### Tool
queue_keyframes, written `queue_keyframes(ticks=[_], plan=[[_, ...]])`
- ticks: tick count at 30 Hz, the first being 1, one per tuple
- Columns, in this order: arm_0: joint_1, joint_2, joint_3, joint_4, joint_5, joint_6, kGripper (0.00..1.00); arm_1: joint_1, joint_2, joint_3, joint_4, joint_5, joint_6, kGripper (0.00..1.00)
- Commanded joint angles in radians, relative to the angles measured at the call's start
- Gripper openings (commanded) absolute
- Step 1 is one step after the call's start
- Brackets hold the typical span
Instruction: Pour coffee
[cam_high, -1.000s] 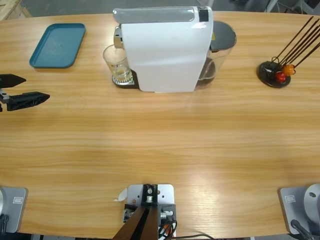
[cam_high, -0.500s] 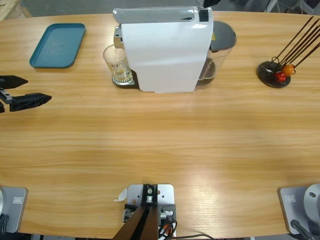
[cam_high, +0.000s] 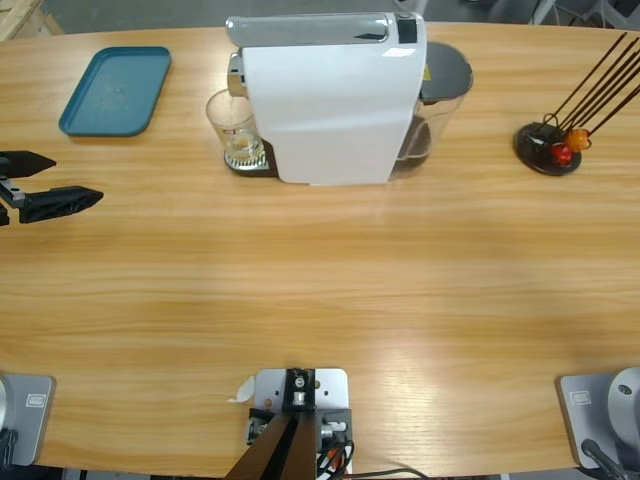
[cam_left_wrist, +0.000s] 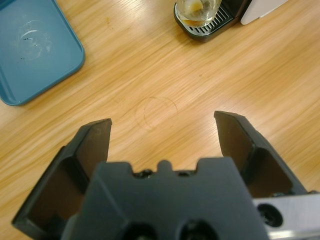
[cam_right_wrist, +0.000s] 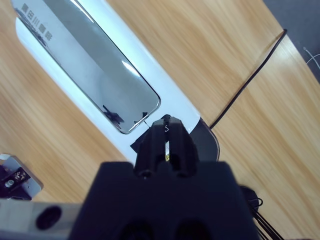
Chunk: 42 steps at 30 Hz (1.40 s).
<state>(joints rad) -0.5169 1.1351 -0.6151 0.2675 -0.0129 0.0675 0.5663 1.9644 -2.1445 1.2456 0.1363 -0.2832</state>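
Left hand (cam_high: 40, 182) spread wide at the worktop's (cam_high: 330, 290) edge; right hand (cam_right_wrist: 167, 131) pinched narrow above the coffee machine (cam_high: 330, 95).

Nearest in the left wrist view: two black jaws held far apart over bare wood, gripping nothing. Beyond them, a faint ring mark (cam_left_wrist: 156, 111) on the worktop, then a teal tray (cam_left_wrist: 32, 47) off to one side. Farther on, the small clear glass tumbler (cam_high: 232, 128) stood upright on the machine's black drip grate (cam_left_wrist: 212, 25), with something pale yellow in it. In the right wrist view, jaws pressed together, empty, directly above the black panel just past the end of the machine's glossy silver lid (cam_right_wrist: 92, 65). Far across the worktop, a black stand of thin sticks (cam_high: 548, 147).
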Motion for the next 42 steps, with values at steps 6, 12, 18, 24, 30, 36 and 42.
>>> queue_keyframes(ticks=[6,12,18,24,30,36,42], plan=[[-0.005,0.031,0.017,0.009,0.004,-0.005,0.885,-0.003,0.049,0.020,0.026,-0.002,-0.014,0.000],[-0.005,0.028,0.018,0.009,0.004,-0.005,0.885,-0.003,0.047,0.034,0.026,-0.003,-0.014,0.000],[-0.005,0.027,0.018,0.009,0.004,-0.005,0.885,-0.006,0.051,0.058,0.025,-0.016,-0.016,0.000],[-0.005,0.027,0.018,0.009,0.004,-0.005,0.885,-0.008,0.054,0.061,0.023,-0.017,-0.016,0.000],[-0.005,0.026,0.018,0.009,0.004,-0.005,0.885,-0.008,0.057,0.063,0.023,-0.017,-0.016,0.000],[-0.005,0.029,0.018,0.009,0.004,-0.005,0.885,-0.019,-0.002,-0.013,0.023,-0.069,-0.014,0.000],[-0.005,0.031,0.017,0.009,0.004,-0.005,0.885,-0.026,-0.068,-0.015,0.025,-0.082,-0.001,0.000]])
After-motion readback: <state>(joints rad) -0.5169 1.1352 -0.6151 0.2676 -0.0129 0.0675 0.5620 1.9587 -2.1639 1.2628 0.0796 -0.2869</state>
